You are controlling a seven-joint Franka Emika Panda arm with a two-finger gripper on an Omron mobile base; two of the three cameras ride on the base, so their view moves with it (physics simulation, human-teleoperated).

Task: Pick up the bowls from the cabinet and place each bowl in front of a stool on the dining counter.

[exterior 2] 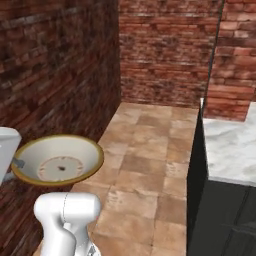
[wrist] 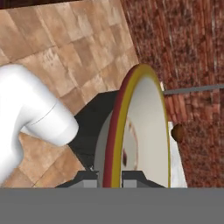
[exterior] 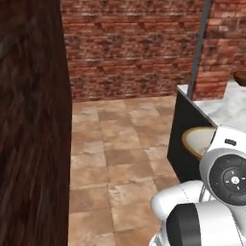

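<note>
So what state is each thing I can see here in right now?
Cream bowl: held off the floor, rim pinched between the fingers.
Gripper: shut on the cream bowl's rim.
Brown bowl: resting on the marble counter, only partly in view.

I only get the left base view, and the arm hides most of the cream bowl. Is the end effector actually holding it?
Observer: Yes. In the hand view the end effector is shut on the rim of the cream bowl.
Operator: Anything inside it?
Observer: No, the right base view shows it's empty.
Operator: Is it over a counter?
Observer: No. There it hangs above the tiled floor, apart from the marble counter.
</note>
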